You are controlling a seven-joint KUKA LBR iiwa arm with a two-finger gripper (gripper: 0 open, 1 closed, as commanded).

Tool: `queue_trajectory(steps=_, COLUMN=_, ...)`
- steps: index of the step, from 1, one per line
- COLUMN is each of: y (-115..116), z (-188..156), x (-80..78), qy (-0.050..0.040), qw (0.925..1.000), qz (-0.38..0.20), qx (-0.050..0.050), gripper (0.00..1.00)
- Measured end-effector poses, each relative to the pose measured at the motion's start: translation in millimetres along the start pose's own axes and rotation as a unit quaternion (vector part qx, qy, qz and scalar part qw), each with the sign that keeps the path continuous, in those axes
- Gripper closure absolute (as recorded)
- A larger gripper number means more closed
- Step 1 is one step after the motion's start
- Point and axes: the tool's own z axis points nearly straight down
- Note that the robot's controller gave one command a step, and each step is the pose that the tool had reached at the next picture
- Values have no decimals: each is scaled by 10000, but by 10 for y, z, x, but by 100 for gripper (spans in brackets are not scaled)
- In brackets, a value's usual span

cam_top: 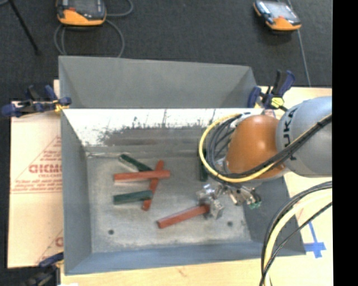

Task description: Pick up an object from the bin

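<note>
Text is legible in two places: red block letters on the cardboard at left, and dark block letters on my grey arm link (305, 120), just right of the orange wrist cover (251, 148). I read "UK" running up the link's left edge; the rest of the word curves out of sight. Beyond the bin (156, 84) are an orange-and-black device (81, 11) at top left and a second device (277, 14) at top right. Both have screens with marks too small to read.

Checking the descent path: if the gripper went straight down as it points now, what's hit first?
Probably the right end of the red stick lying alone at the front; the gripper is right over it. Height unclear from this view.
</note>
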Motion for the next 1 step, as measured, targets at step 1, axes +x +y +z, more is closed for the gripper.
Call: queue_trajectory(steps=1, y=2, z=2, x=2, qy=3, qw=10000, qz=-9, qx=-1, gripper=0)
